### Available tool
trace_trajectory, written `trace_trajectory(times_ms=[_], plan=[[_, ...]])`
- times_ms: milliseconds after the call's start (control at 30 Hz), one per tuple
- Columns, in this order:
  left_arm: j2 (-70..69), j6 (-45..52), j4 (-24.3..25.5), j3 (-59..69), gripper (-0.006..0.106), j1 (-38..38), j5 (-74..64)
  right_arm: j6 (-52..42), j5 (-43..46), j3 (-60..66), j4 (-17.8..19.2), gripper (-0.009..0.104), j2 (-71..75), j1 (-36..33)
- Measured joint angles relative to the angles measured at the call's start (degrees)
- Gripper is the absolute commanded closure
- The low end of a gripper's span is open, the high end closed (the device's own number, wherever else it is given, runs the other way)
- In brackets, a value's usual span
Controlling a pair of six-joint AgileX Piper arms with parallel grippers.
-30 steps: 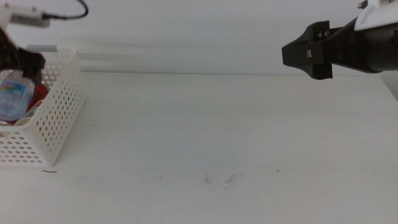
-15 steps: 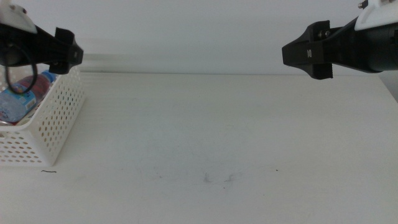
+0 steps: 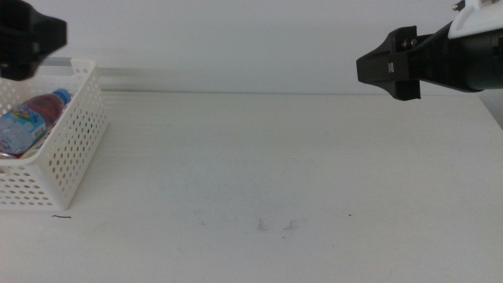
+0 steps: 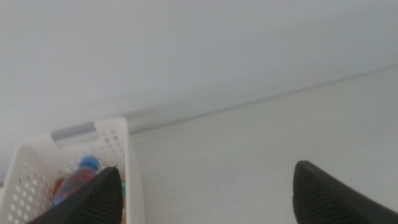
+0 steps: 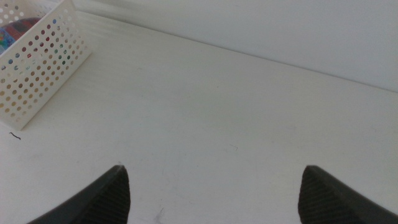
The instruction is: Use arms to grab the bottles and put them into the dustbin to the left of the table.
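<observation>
The white perforated dustbin stands at the table's left edge. A blue-capped water bottle lies inside it; the other bottles are mostly hidden behind its wall. My left gripper hangs high above the dustbin's back, open and empty. In the left wrist view the dustbin and the bottle show beyond the spread jaws of the left gripper. My right gripper hovers high at the right, open and empty; the right wrist view shows the dustbin far off beyond the right gripper.
The white table bears faint dark scuff marks near the front middle and a short dark mark in front of the dustbin. A grey handle sits on the dustbin's back rim.
My left gripper has risen out of the dustbin and pulled back up and left, leaving the water bottle lying inside. The right arm has not moved.
</observation>
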State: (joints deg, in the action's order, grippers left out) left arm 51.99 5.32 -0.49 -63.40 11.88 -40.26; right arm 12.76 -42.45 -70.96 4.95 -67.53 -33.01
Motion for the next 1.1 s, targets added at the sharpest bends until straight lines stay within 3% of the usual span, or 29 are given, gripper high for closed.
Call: trace_trajectory(times_ms=[600,700,800,1100], plan=[[-3.1,-0.1,0.5,1.1,0.007,0.0,4.8,0.2,0.0,0.1,0.0,0.004,0.0,0.0],[-4.9,-0.1,-2.5,5.8,0.007,-1.3,6.7,0.2,2.0,2.5,-0.2,0.004,1.1,0.5],[-9.4,-0.1,-5.4,14.6,0.007,-4.0,11.6,0.2,7.8,9.5,-0.7,0.004,5.1,4.0],[-32.7,-0.1,-5.8,40.3,0.007,-10.0,18.9,0.2,25.4,39.0,-1.8,0.004,31.9,23.4]])
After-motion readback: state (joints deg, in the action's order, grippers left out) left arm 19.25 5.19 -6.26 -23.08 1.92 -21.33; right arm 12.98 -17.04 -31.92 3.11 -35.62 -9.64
